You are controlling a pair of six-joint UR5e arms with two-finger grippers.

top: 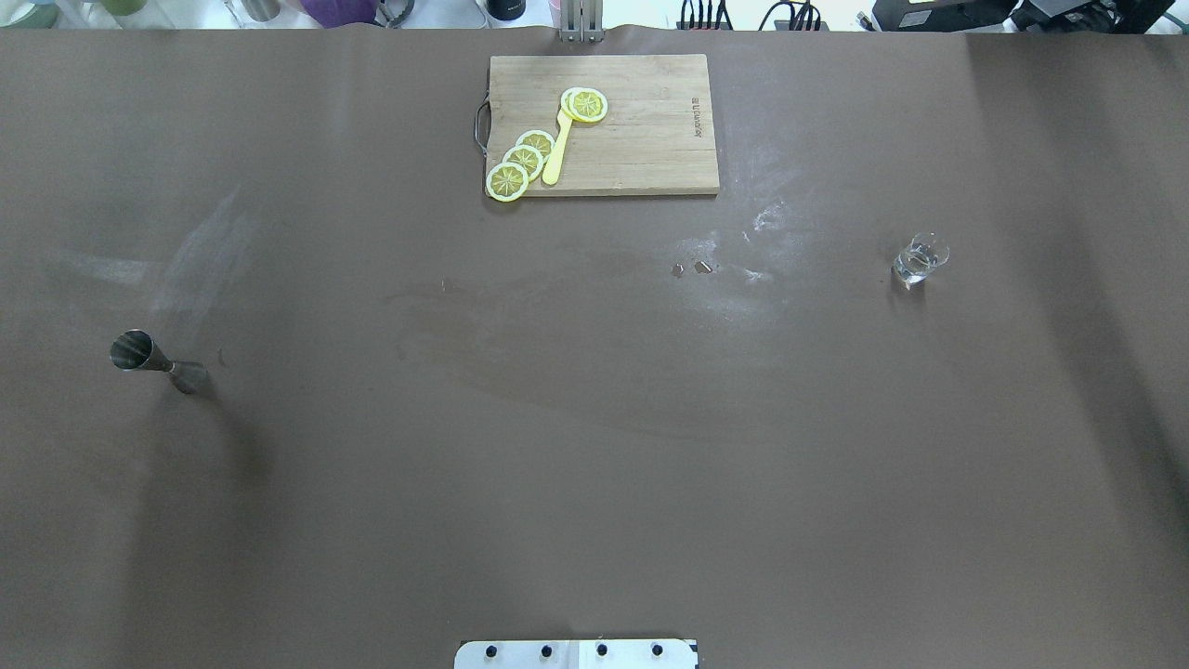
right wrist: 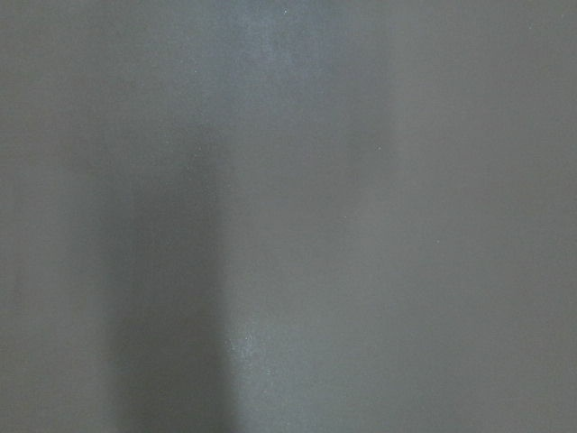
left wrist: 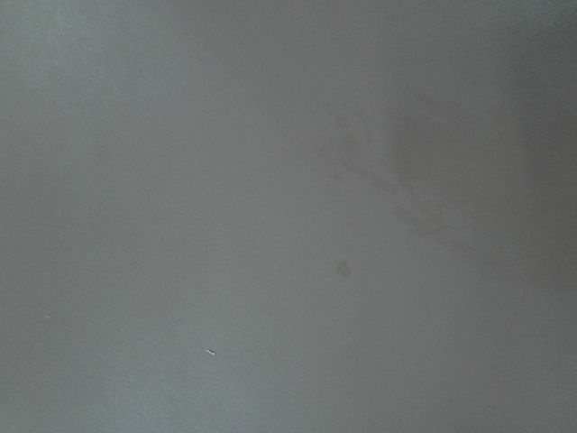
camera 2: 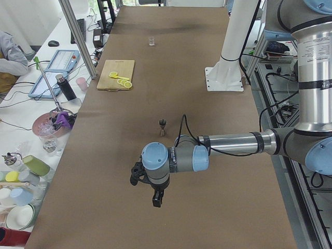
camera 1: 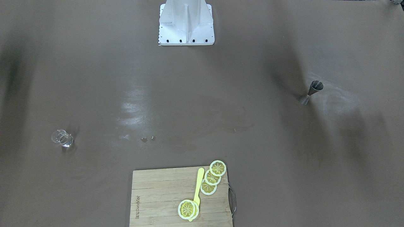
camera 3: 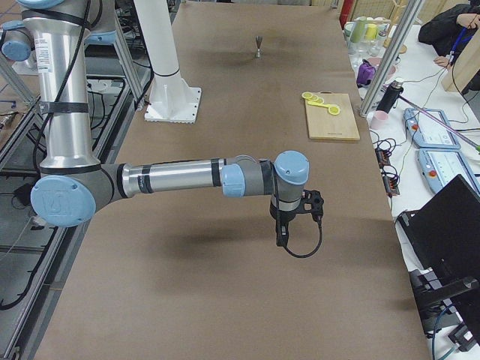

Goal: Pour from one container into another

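At the left jaws: seen only from the side camera, pointing down over bare table [top: 594, 446], cannot tell whether released or clenched, nothing visibly grasped. Carried by the left arm [camera 2: 228, 142], forearm stretched level over the table's near end in that side view. From the left wrist camera, only blurred brown surface.

At the right jaws: same story from the opposite side camera, hanging below the wrist of the right arm [camera 3: 172, 178] over bare table; cannot tell if released or clenched. From the right wrist camera, only blurred brown surface with a darker band.

Further out, on the robot's left half: a metal measuring cup [top: 153, 358], upright, alone, apart from both arms. On the robot's right half, well apart from it: a small clear glass [top: 918, 260], upright, contents not readable.

Between the two, nearer the glass: two small shiny specks [top: 692, 268] and pale smears.

At the far edge, centred: a wooden cutting board [top: 650, 139] with a wire handle at one end. On it, three overlapping lemon slices [top: 522, 160] in a row by the handle corner, a yellow utensil [top: 557, 153] just beside them, more lemon slice over its wide end.

At the near edge: the white robot base [top: 576, 653]
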